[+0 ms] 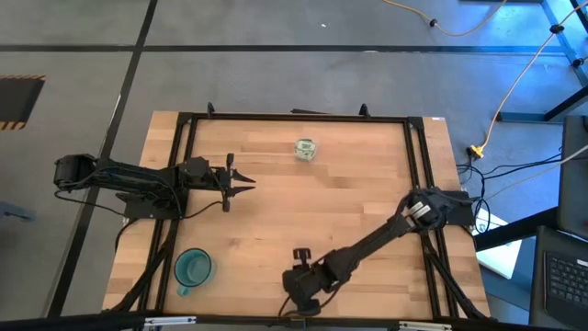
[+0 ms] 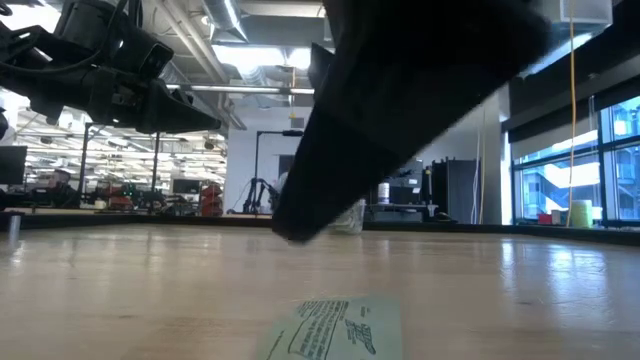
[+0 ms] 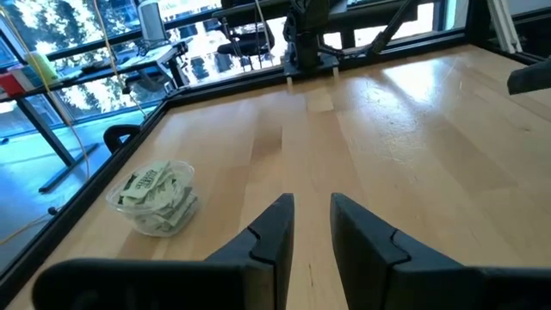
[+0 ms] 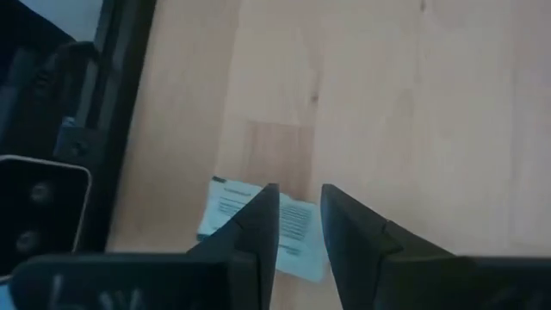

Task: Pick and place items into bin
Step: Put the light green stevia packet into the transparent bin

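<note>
One pale green printed packet (image 4: 227,207) lies flat on the wood at the table's near edge, also close to the lens in the low view (image 2: 335,328). My right gripper (image 4: 299,215) hangs over it, open, fingers pointing down with a narrow gap, one end of the packet showing between them. The bin (image 1: 306,149), a small clear container filled with several packets, stands on its base at the far middle of the table; the left wrist view shows the bin (image 3: 155,198) too. My left gripper (image 1: 241,184) waits open at the table's left, above the wood.
A teal cup (image 1: 193,268) with a handle stands at the near left corner. A black frame (image 1: 184,119) runs around the tabletop. Bare wood lies between the right gripper and the bin. The right arm (image 2: 420,90) fills much of the low view.
</note>
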You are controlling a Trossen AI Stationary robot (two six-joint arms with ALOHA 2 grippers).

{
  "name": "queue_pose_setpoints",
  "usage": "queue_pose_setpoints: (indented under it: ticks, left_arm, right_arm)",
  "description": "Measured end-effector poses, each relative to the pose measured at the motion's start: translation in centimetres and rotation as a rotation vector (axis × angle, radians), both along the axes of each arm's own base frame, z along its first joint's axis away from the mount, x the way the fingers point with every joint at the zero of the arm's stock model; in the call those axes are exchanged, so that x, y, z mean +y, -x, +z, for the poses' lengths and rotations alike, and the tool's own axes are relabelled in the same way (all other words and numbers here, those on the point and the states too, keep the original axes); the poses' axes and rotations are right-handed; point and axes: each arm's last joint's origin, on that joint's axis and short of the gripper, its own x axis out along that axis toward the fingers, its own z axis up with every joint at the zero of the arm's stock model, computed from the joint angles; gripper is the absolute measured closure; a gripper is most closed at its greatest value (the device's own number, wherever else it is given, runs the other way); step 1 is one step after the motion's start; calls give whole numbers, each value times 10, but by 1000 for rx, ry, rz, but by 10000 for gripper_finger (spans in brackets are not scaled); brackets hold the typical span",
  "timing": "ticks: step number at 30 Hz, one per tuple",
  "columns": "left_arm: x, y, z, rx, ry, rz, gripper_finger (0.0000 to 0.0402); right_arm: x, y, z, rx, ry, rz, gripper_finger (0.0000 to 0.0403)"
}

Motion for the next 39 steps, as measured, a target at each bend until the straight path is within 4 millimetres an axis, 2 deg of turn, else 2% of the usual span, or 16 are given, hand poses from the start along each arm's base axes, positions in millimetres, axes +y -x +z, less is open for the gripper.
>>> queue_pose_setpoints:
  ticks: [8, 15, 26, 31, 39]
  left_arm:
    - [0, 0, 0, 0, -11, -2, 329]
    - [0, 0, 0, 1, -29, -5, 329]
    - [0, 0, 0, 1, -26, -5, 329]
    - [0, 0, 0, 1, -26, -5, 329]
    - [0, 0, 0, 2, -27, -5, 329]
  right_arm:
    - [6, 2, -23, 56, -15, -72, 311]
    - [6, 2, -29, 82, -39, -149, 314]
    - [5, 3, -30, 97, -33, -158, 397]
    - [5, 3, -30, 118, -64, -189, 372]
    - [5, 6, -31, 157, -38, -58, 311]
